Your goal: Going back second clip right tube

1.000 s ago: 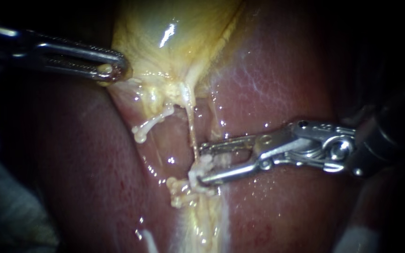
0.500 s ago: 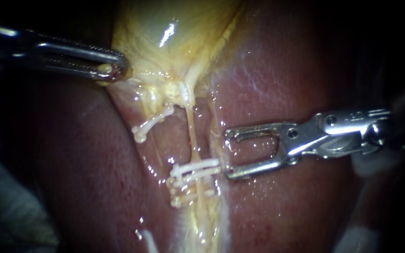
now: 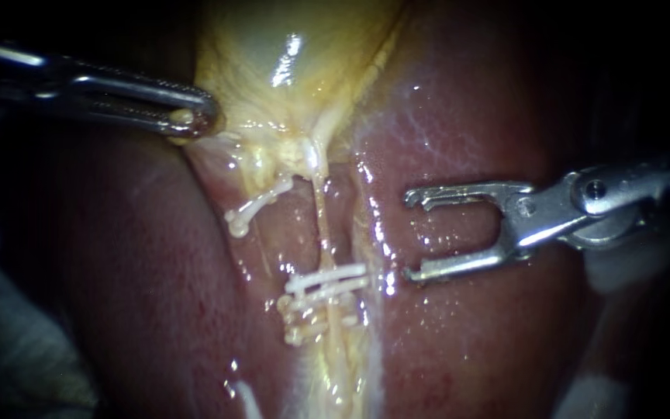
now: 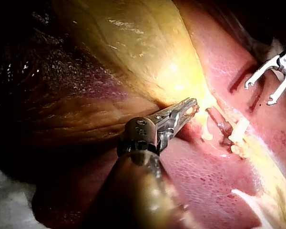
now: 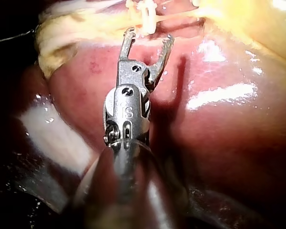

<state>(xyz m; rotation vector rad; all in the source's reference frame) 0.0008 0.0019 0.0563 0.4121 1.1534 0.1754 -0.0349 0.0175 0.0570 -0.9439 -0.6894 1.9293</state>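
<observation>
- Right instrument (image 3: pixel 411 235): jaws wide apart, nothing in them, hanging over the liver (image 3: pixel 467 109).
- Clip (image 3: pixel 327 279): closed across the right tube (image 3: pixel 322 229), just ahead of the right instrument's lower jaw tip. A small gap shows, no contact.
- Lower clip (image 3: pixel 300 330): right beside the first, on the side away from the gallbladder (image 3: pixel 288 62).
- Left instrument (image 3: pixel 188 116): jaws clamped on the gallbladder edge, well apart from the right instrument.
- Slanted clip (image 3: pixel 253 206): between the two instruments, nearer the left one.
</observation>
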